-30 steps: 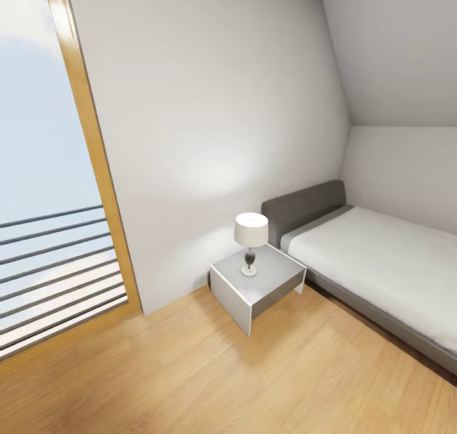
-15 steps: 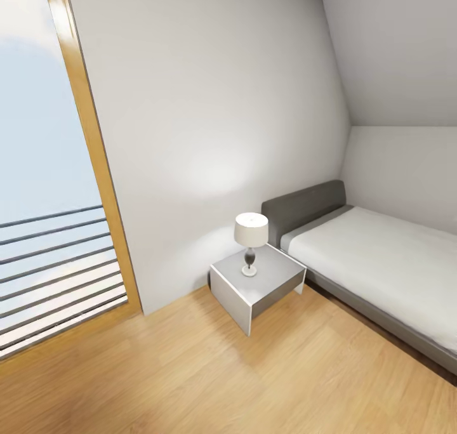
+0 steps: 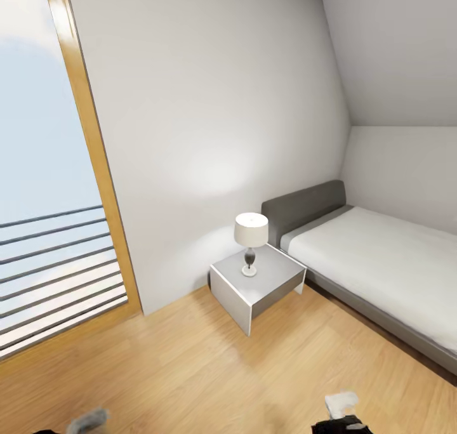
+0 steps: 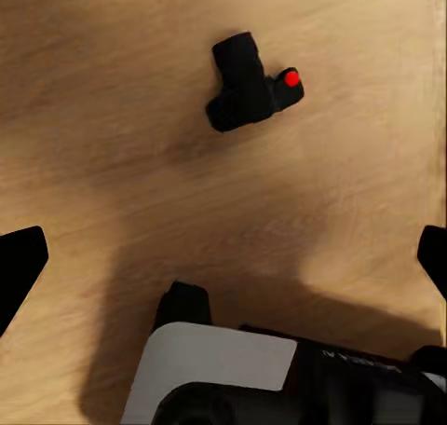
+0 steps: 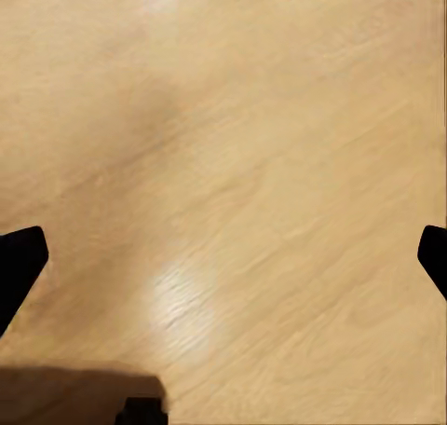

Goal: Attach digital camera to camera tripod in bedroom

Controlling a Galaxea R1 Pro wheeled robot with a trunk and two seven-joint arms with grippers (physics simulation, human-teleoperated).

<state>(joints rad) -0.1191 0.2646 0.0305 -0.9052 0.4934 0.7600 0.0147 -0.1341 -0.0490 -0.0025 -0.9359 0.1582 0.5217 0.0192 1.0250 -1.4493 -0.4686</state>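
The digital camera (image 4: 247,85), small and black with a red button, lies on the light wood floor in the left wrist view. My left gripper (image 4: 223,262) hangs open above the floor, its black fingertips (image 4: 19,267) spread far apart, with the camera some way beyond them. My right gripper (image 5: 223,257) is open too, over bare planks, with nothing between its fingers. The camera tripod is out of view.
The head view looks at a bedroom corner: a grey-framed bed (image 3: 381,263) at right, a grey nightstand (image 3: 257,288) with a white lamp (image 3: 251,240), and a wood-framed glass door (image 3: 57,167) at left. Parts of my arms (image 3: 343,408) show at the bottom edge. My own base (image 4: 242,378) shows under the left wrist.
Parts of both my arms have risen into the bottom edge of the head view. The room itself has not shifted.
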